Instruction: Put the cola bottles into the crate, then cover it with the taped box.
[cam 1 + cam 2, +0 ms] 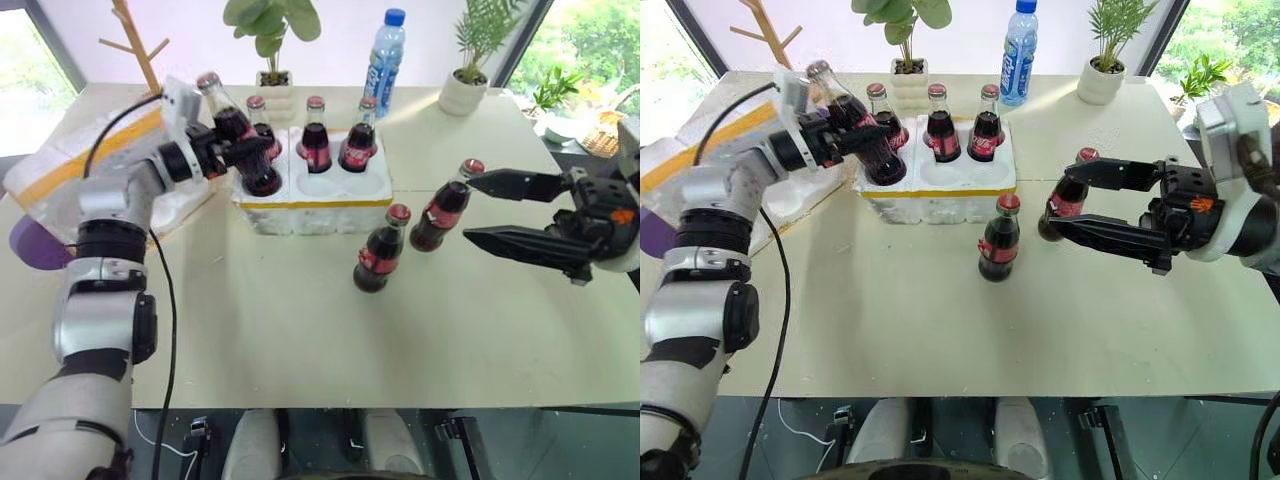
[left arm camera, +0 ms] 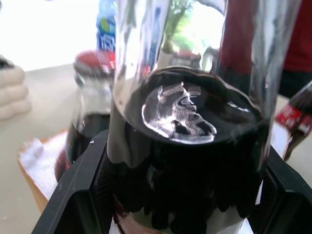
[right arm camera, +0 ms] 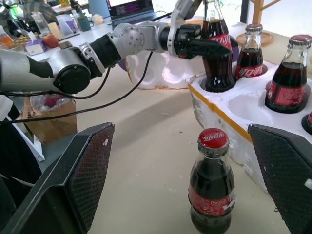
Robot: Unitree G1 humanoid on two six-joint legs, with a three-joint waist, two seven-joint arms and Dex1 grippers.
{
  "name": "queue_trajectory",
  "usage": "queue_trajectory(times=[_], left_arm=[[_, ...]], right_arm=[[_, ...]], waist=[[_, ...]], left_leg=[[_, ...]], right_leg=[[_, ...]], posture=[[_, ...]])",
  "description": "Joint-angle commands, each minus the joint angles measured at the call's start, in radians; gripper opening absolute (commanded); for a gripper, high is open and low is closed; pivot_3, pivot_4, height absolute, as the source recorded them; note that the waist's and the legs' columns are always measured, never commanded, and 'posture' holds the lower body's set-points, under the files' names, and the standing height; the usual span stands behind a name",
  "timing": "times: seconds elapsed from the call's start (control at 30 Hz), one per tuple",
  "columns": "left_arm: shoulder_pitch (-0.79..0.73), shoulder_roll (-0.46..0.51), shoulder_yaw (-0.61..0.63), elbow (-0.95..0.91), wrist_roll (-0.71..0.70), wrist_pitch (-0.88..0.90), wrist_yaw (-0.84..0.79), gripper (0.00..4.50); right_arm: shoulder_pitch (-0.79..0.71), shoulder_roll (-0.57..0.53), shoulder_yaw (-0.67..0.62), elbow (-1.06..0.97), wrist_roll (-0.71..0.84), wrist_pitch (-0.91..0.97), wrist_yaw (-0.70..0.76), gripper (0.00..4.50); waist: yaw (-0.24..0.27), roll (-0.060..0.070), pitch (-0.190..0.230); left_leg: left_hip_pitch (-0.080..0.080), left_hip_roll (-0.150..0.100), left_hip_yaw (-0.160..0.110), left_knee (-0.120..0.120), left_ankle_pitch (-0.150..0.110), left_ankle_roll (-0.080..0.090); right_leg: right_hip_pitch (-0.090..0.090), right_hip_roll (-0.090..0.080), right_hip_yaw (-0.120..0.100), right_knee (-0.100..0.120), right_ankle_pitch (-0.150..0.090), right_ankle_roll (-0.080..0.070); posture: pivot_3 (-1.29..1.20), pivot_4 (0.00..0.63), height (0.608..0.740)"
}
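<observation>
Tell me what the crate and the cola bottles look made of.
Crate: white foam, likely styrofoam, with a matte, grainy, crumbly-edged surface and a thin yellow tape band.
Cola bottles: clear glossy glass by their sharp highlights; the red caps look like painted metal, though that is uncertain.

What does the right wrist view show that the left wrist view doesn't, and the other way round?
Right wrist view: the right end effector open, a standing bottle on the table between its fingers, the empty wells of the crate, and a laptop far behind. Left wrist view: a close look through the glass of the held bottle, with the water bottle behind it. Both: the left end effector shut on that held bottle.
</observation>
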Motion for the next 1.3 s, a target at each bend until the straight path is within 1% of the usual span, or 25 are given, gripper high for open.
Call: queue_trajectory(times=[0.03, 0.17, 0.3, 0.37, 0.43, 0.53, 0.6, 0.7, 0.8, 0.9, 0.93, 1.03, 1.1, 1.2, 1.3], left_arm=[[-0.021, 0.009, -0.021, -0.028, 0.057, -0.111, -0.036, 2.7], [0.021, -0.016, -0.088, -0.006, 0.158, -0.224, -0.018, 2.7], [0.03, -0.053, -0.107, 0.03, 0.212, -0.268, 0.032, 2.7], [0.023, -0.066, -0.09, 0.039, 0.202, -0.26, 0.035, 3.75], [0.014, -0.072, -0.068, 0.037, 0.185, -0.244, 0.035, 4.46], [0.004, -0.072, -0.025, 0.01, 0.146, -0.21, 0.035, 4.46], [-0.011, -0.051, 0.041, -0.05, 0.062, -0.102, 0.018, 4.46], [-0.003, 0.029, 0.1, -0.201, -0.047, 0.08, -0.058, 4.46], [0.044, 0.125, 0.118, -0.371, -0.136, 0.235, -0.135, 4.46], [0.11, 0.221, 0.126, -0.512, -0.203, 0.343, -0.204, 4.46], [0.151, 0.267, 0.122, -0.56, -0.217, 0.367, -0.244, 4.46], [0.304, 0.393, 0.098, -0.725, -0.242, 0.395, -0.346, 4.46], [0.383, 0.43, 0.083, -0.806, -0.235, 0.378, -0.363, 4.46], [0.467, 0.437, 0.062, -0.878, -0.203, 0.319, -0.354, 4.46], [0.49, 0.415, 0.05, -0.892, -0.201, 0.304, -0.32, 4.46]], right_arm=[[0.014, 0.009, -0.024, -0.021, -0.006, -0.027, -0.016, 4.5], [0.026, 0.022, 0.011, -0.026, -0.047, -0.05, -0.026, 4.5], [0.035, 0.02, 0.065, -0.033, -0.134, -0.09, -0.023, 4.5], [0.037, 0.019, 0.073, -0.032, -0.148, -0.098, -0.021, 4.5], [0.04, 0.015, 0.08, -0.029, -0.17, -0.106, -0.02, 4.5], [0.073, 0.008, 0.099, -0.035, -0.241, -0.137, -0.01, 4.5], [0.099, 0.02, 0.101, -0.037, -0.263, -0.143, -0.019, 4.5], [0.125, 0.05, 0.082, -0.036, -0.242, -0.12, -0.049, 4.5], [0.166, 0.072, 0.09, -0.054, -0.271, -0.134, -0.076, 4.5], [0.201, 0.105, 0.103, -0.071, -0.284, -0.142, -0.098, 4.5], [0.213, 0.123, 0.111, -0.08, -0.284, -0.143, -0.108, 4.5], [0.227, 0.18, 0.17, -0.096, -0.326, -0.158, -0.156, 4.5], [0.228, 0.205, 0.226, -0.093, -0.387, -0.182, -0.183, 4.5], [0.233, 0.255, 0.283, -0.081, -0.436, -0.222, -0.192, 4.5], [0.197, 0.314, 0.327, -0.048, -0.463, -0.238, -0.213, 4.5]], waist=[[0.003, 0.0, 0.0], [0.004, 0.0, 0.0], [0.004, 0.0, 0.0], [0.005, 0.001, -0.001], [0.006, 0.001, -0.001], [0.004, 0.001, -0.001], [0.003, 0.001, -0.001], [-0.004, 0.0, 0.0], [-0.009, 0.001, -0.001], [-0.014, 0.001, -0.001], [-0.015, 0.001, -0.001], [-0.023, 0.001, -0.001], [-0.022, 0.001, -0.001], [-0.009, 0.001, -0.001], [-0.001, 0.001, -0.001]], left_leg=[[0.0, 0.0, 0.0, 0.0, 0.0, 0.0], [0.001, 0.0, 0.0, 0.001, 0.0, 0.0], [0.001, 0.0, 0.0, 0.001, 0.0, 0.0], [0.001, 0.0, -0.001, 0.001, 0.0, 0.0], [0.001, 0.0, -0.001, 0.001, 0.0, 0.0], [0.001, 0.0, -0.002, 0.003, 0.0, 0.0], [0.001, 0.0, -0.002, 0.004, 0.0, 0.001], [0.0, 0.001, -0.002, 0.004, 0.0, 0.001], [0.001, 0.002, -0.003, 0.004, 0.0, 0.0], [0.001, 0.002, -0.004, 0.004, 0.0, 0.0], [0.002, 0.002, -0.003, 0.004, 0.0, 0.0], [0.003, 0.002, -0.003, 0.004, 0.0, 0.0], [0.003, 0.003, -0.003, 0.004, 0.0, 0.0], [0.003, 0.003, -0.004, 0.004, 0.0, 0.0], [0.003, 0.001, -0.004, 0.005, 0.0, 0.0]], right_leg=[[0.0, 0.0, 0.0, 0.0, 0.0, 0.0], [0.001, -0.001, 0.0, 0.001, 0.0, 0.0], [0.001, -0.001, 0.0, 0.001, 0.0, 0.0], [0.002, -0.001, 0.0, 0.001, 0.0, 0.0], [0.002, -0.001, 0.0, 0.002, 0.0, 0.0], [0.003, -0.001, 0.0, 0.002, 0.0, 0.0], [0.003, -0.001, 0.0, 0.002, 0.0, 0.0], [0.002, 0.0, 0.0, 0.002, 0.0, 0.0], [0.002, 0.002, 0.0, 0.002, 0.0, 0.0], [0.003, 0.002, 0.0, 0.002, 0.0, 0.0], [0.004, 0.001, 0.0, 0.003, 0.0, 0.0], [0.005, 0.001, 0.0, 0.003, 0.0, 0.0], [0.005, 0.001, 0.0, 0.003, 0.0, 0.0], [0.006, 0.0, 0.0, 0.002, -0.001, -0.001], [0.006, 0.0, 0.0, 0.002, -0.001, -0.001]], posture=[[0.0, 0.15, 0.74], [0.0, 0.15, 0.74], [0.0, 0.15, 0.74], [0.0, 0.15, 0.74], [0.0, 0.15, 0.74], [0.0, 0.15, 0.74], [0.0, 0.15, 0.74], [0.0, 0.15, 0.74], [0.0, 0.15, 0.74], [0.0, 0.15, 0.74], [0.0, 0.15, 0.74], [0.0, 0.15, 0.74], [0.0, 0.15, 0.74], [0.0, 0.15, 0.74], [0.0, 0.15, 0.74]])
